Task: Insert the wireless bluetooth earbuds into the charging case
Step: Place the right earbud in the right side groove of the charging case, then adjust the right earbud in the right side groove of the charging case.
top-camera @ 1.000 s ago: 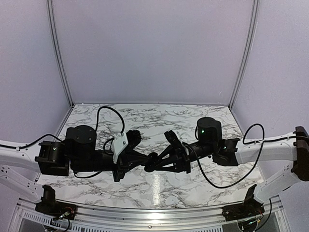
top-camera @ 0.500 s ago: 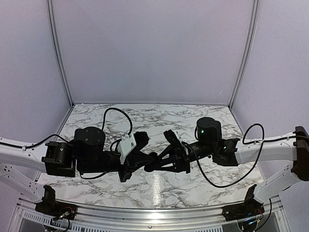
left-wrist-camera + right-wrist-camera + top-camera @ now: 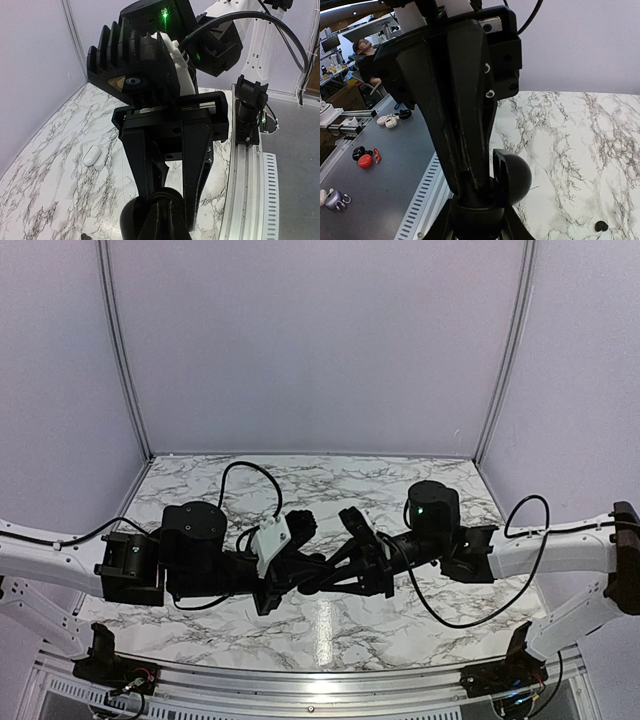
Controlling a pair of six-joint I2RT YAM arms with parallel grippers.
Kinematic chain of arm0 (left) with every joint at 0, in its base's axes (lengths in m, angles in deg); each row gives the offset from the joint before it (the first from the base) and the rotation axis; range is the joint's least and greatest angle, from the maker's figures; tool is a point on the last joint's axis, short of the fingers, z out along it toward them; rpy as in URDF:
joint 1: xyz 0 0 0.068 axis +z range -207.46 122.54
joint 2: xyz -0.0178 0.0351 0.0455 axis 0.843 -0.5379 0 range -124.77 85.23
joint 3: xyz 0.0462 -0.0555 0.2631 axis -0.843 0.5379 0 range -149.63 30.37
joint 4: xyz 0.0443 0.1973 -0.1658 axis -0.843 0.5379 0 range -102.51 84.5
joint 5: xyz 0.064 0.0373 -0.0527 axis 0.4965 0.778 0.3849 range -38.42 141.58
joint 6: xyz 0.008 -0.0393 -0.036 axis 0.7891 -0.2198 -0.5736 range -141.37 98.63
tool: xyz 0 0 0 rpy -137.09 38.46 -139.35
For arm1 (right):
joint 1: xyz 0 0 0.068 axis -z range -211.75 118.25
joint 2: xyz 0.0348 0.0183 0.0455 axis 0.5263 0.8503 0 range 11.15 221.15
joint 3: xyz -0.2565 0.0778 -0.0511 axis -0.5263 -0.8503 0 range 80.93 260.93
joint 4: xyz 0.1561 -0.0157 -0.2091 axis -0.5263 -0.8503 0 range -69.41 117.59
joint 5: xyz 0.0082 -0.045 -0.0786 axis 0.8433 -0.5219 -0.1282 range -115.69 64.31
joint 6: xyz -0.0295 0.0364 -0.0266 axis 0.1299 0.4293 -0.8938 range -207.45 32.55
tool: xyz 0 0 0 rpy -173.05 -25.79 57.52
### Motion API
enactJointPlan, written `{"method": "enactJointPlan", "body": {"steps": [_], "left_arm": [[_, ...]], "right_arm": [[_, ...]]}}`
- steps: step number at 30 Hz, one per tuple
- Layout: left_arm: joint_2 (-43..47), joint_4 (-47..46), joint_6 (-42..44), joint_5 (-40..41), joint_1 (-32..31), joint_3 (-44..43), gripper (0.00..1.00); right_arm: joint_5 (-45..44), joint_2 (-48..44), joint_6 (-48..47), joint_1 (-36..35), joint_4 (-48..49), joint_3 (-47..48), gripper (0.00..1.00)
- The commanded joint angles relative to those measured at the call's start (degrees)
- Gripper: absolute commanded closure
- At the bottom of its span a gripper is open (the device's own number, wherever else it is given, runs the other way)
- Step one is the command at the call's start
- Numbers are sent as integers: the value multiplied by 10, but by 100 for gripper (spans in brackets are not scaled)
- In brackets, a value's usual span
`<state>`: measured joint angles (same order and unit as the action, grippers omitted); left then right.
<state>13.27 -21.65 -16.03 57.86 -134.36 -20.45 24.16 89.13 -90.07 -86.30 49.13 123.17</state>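
Note:
My right gripper (image 3: 308, 585) is shut on the charging case (image 3: 314, 587), a glossy black oval held above the table's middle. Its lid (image 3: 512, 176) stands open over its round base (image 3: 490, 220) in the right wrist view. My left gripper (image 3: 320, 568) reaches in from the left. Its fingers (image 3: 465, 125) are pressed together with their tips down in the open case (image 3: 131, 220). The earbud between the tips is hidden. A second tiny black earbud (image 3: 601, 226) lies on the marble.
A small white pill-shaped object (image 3: 92, 155) lies on the marble table (image 3: 400, 620). A metal rail (image 3: 245, 200) runs along the near table edge. Small loose items, one of them red (image 3: 365, 161), lie on a grey bench beyond it.
My left arm has moved right, bringing its shut fingers up to and into the case. The right arm and case have stayed still.

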Motion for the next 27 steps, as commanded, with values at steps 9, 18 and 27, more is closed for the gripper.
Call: {"method": "enactJointPlan", "body": {"steps": [9,18,27], "left_arm": [[9,29,7,-5,-4,-32,75],[72,70,11,-9,-4,-43,73],[57,123,1,-14,-4,-51,84]], "right_arm": [[-8,-33,-6,-5,20,2,100],[-2,-21,6,9,37,-11,100],[-40,-10,6,17,-4,7,100]]}}
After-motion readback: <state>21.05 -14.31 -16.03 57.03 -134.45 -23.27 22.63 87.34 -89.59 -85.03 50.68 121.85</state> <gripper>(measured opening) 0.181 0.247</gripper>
